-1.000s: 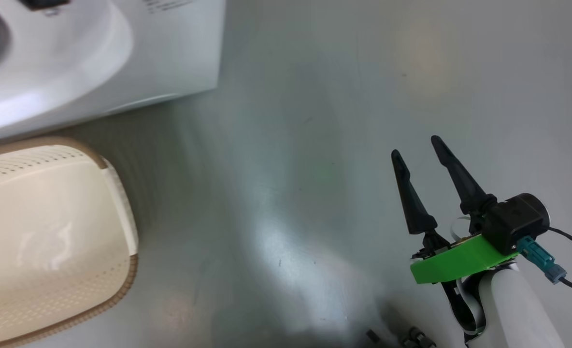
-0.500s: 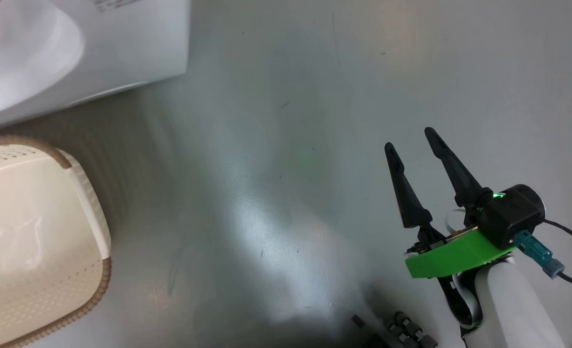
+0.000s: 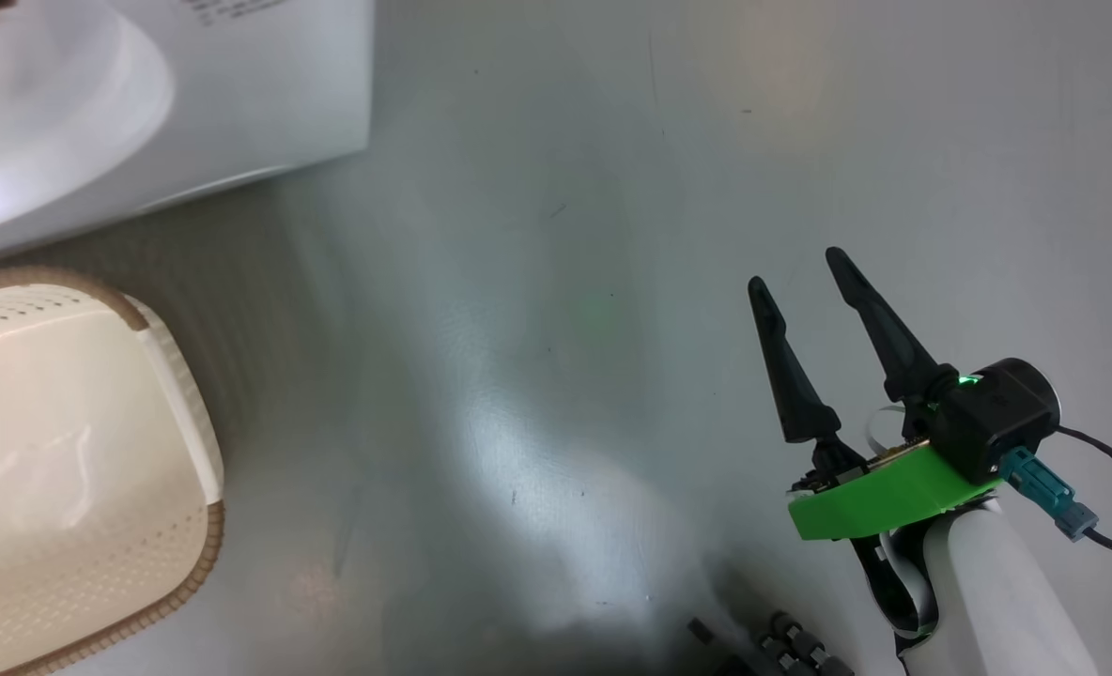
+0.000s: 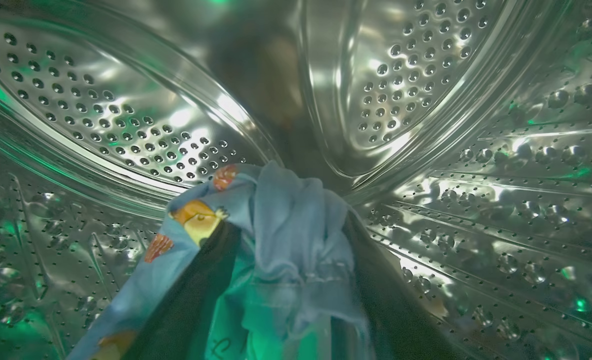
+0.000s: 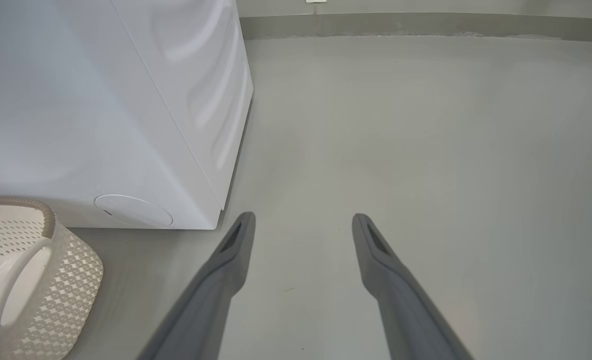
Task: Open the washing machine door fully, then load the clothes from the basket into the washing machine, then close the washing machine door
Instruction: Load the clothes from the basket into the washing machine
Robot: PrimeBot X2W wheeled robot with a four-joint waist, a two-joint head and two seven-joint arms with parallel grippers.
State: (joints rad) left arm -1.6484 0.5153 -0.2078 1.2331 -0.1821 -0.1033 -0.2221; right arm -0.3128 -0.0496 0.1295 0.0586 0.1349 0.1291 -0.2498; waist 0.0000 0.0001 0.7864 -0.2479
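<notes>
– Where is the blue cloth (image 4: 296,225) sitting?

– Inside the drum (image 4: 126,125). It is lying bunched low down against the perforated steel, light blue with orange cartoon figures showing on its left folds. A green glow is tinting its lower part and the metal around it.

– And the left gripper (image 4: 288,235)?

– It is reaching into the drum. Its jaws are standing wide apart, with the cloth heaped between them and draping over both dark fingers (image 4: 191,300). They are not closing on it.

– What is the right gripper (image 3: 795,268) doing?

– It is hanging over the grey floor (image 3: 565,188), well apart from the machine (image 3: 265,94). Its jaws are spreading open and gripping nothing. A green light is glowing on its wrist.

– Is the basket (image 3: 190,573) showing?

– Yes, at the left edge of the head view, standing on the floor just in front of the white machine. Its cream perforated sides and brown woven-look rim are catching the light, and the right wrist view is showing one loop handle.

– The door?

– It is standing open.
</notes>
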